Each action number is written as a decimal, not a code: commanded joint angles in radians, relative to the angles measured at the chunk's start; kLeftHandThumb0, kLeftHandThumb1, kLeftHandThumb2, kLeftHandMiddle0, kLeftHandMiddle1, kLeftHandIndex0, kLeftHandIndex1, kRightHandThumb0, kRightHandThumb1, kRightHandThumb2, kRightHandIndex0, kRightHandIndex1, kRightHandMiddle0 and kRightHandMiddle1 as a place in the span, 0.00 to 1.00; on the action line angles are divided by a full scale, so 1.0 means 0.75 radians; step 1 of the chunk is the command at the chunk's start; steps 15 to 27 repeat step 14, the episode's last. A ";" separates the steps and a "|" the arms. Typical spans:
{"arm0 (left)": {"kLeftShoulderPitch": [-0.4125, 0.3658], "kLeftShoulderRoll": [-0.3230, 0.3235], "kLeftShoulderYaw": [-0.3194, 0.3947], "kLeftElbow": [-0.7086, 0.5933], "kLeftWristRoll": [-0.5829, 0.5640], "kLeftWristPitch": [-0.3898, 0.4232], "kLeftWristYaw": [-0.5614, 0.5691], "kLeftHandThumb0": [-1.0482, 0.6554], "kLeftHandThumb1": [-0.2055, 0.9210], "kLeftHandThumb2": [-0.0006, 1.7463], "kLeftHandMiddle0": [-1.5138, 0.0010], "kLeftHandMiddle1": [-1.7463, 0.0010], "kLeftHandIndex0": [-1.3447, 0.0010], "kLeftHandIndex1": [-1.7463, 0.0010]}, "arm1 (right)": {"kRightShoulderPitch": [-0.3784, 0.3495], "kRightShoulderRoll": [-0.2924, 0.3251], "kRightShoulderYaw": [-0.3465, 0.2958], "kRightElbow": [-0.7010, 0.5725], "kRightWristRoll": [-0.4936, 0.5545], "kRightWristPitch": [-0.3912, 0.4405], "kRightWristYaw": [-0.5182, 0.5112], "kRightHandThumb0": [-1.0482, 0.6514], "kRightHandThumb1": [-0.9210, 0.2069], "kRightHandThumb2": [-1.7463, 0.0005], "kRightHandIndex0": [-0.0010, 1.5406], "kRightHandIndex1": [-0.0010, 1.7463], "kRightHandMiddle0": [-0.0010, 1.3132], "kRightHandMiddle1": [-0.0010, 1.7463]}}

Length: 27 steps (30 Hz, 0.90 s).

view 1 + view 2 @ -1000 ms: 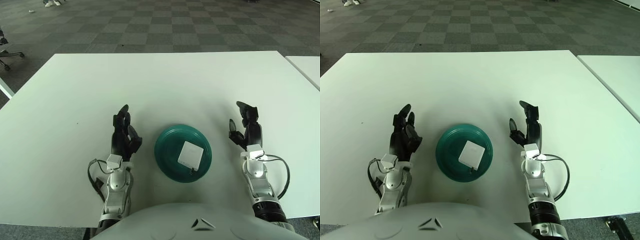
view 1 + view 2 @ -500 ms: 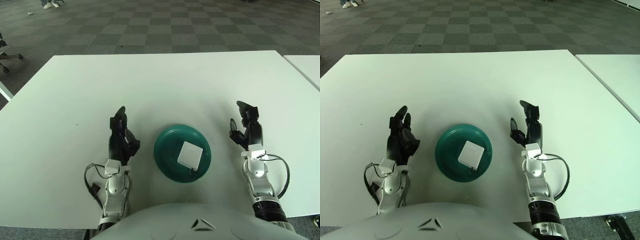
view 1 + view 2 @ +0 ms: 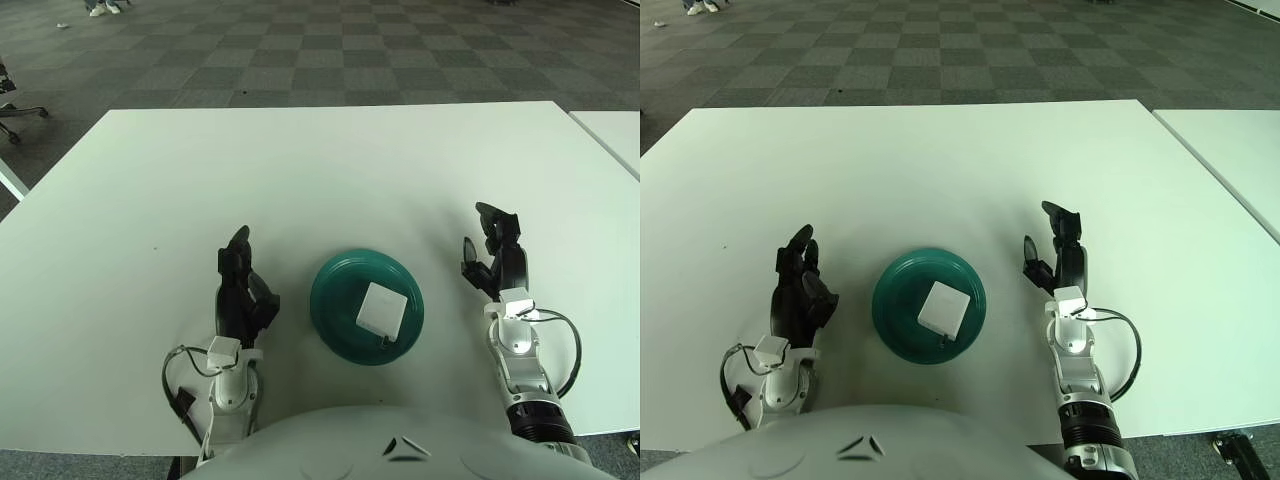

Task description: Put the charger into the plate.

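Already, in left eye view, charger (image 3: 381, 310) lies flat inside plate (image 3: 335, 290); left hand (image 3: 240, 290) and right hand (image 3: 495, 262) flank it, fingers spread, empty. Right eye view: same on worktop (image 3: 940, 170). Keep both hands clear of plate; pull back w/o nudging rim.

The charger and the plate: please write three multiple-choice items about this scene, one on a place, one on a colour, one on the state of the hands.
1. Where is the charger?
A. On the bare table
B. In the plate
C. In the right hand

2. What colour is the plate?
A. Teal green
B. Red
C. Yellow

3. What do the left hand and right hand hold?
A. The charger
B. The plate
C. Nothing

Answers: 1 B, the white charger lies inside the plate. 2 A, its rim is teal green. 3 C, both hands are held open above the table, one at each side of the plate.
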 commanded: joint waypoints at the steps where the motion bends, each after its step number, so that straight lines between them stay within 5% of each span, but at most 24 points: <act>1: 0.129 -0.062 -0.072 0.001 -0.044 0.012 -0.021 0.09 1.00 0.59 0.83 0.99 1.00 0.62 | 0.115 0.025 0.007 0.167 -0.017 -0.018 0.006 0.16 0.00 0.63 0.18 0.00 0.00 0.54; 27: 0.198 -0.019 -0.109 -0.138 -0.073 0.116 -0.030 0.09 1.00 0.58 0.84 1.00 1.00 0.65 | 0.115 0.039 0.015 0.168 -0.031 -0.019 -0.006 0.16 0.00 0.63 0.18 0.00 0.00 0.54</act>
